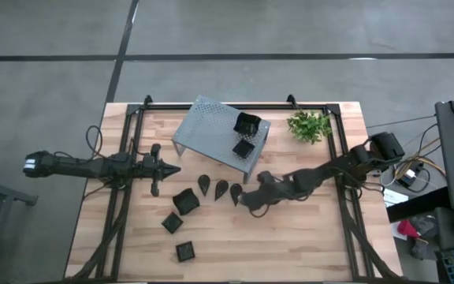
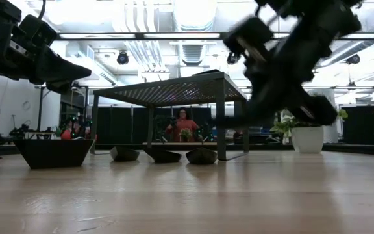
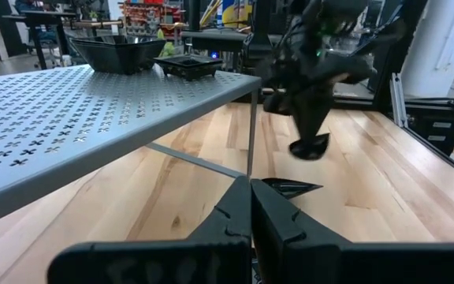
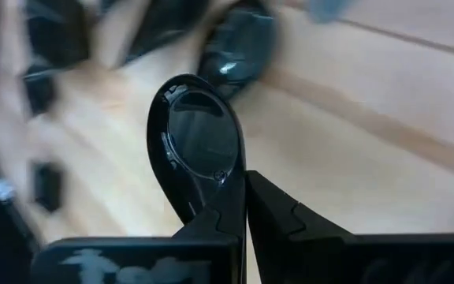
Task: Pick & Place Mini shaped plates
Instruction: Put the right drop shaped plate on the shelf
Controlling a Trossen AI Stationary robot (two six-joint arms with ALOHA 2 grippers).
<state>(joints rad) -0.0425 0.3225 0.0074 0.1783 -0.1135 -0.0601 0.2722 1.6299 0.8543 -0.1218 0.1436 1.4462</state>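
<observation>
Pinching a teardrop plate (image 4: 195, 146) by its narrow tail end, the right gripper (image 1: 252, 202) sits at about 5 o'clock of the grey shelf (image 1: 211, 126), just right of the row of leaf plates (image 1: 221, 188); its fingers are pressed together on the rim, and the plate hangs clear of the table (image 1: 306, 237). Left gripper (image 1: 172, 168) waits at 9 o'clock of the shelf, fingers pressed together, nothing between them.

Other plates: two square ones (image 1: 247, 134) already on the shelf top toward its right end; three more square ones (image 1: 181, 214) loose on the wood at 6 to 7 o'clock of the shelf. Green plant (image 1: 309, 125) at 3 o'clock of the shelf.

Handling, judged: plate looks light, stiff, glossy plastic or glazed, so likely slick; an edge pinch at the thin tail can let it swivel or slip. A grip across the rim nearer the wide end would hold steadier. Square ones offer raised rims to grab.

Hard to make out: right wrist view is motion-smeared, the plates below it are blobs; the low view shows the right arm as blur, so grip depth is unclear. High view hides the held plate under the gripper.
</observation>
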